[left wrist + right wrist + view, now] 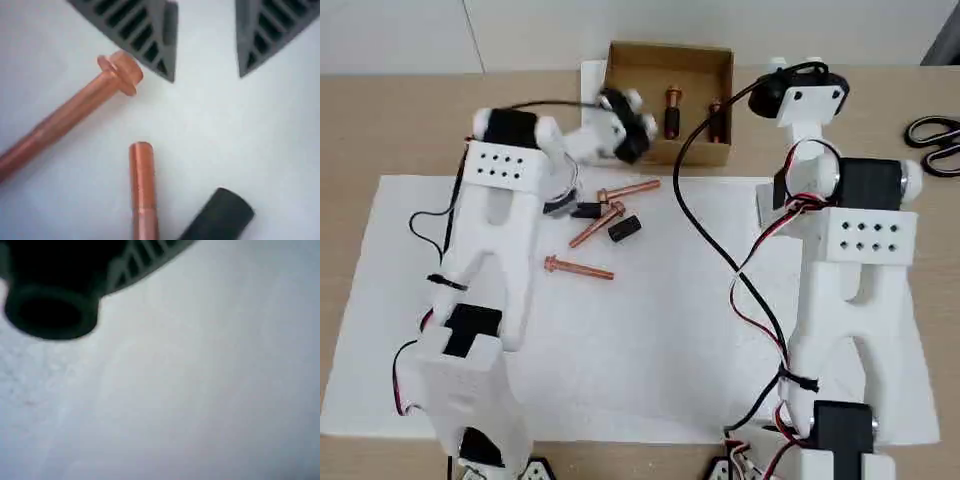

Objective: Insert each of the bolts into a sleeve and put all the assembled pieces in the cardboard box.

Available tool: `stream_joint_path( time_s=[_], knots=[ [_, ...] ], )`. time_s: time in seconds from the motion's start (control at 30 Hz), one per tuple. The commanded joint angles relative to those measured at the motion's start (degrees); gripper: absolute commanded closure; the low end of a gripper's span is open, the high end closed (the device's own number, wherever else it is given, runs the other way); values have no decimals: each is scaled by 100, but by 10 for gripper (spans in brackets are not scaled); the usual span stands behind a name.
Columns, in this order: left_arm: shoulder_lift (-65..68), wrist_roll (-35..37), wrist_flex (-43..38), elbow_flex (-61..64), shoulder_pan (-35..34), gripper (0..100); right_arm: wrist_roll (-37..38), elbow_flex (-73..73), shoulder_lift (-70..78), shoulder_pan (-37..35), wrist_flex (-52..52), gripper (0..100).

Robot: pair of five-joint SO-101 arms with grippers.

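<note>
From above, we see two assembled pieces (pixel 673 110) in the cardboard box (pixel 620 57) and three bare bolts (pixel 579 268) on the white paper (pixel 650 340). At the left wrist, the left claw (pixel 205 77) gapes beside a bolt (pixel 65 117). At the right wrist, the right claw (pixel 95 270) grips a black sleeve (pixel 50 312).

Overhead camera facing down on table (pixel 360 120), left wrist camera close over the same bolts (pixel 65 120)

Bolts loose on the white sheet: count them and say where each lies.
3 bolts: one nearest the cardboard box, one between the two black sleeves, one farthest from the box. The left arm may hide others.
</note>
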Motion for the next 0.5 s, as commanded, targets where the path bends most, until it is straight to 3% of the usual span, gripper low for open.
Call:
stream_joint_path(
  time_s=[0.0,0.27,0.47],
  knots=[
    [-70,2338,123,-576,-62,924,-9,-466,-259,-22,-75,995],
    [-325,4985,123,-585,-18,985,123,-536,-259,-31,-110,995],
    [-1081,6787,123,479,-9,806,229,-536,-259,-4,-110,995]
  ],
)
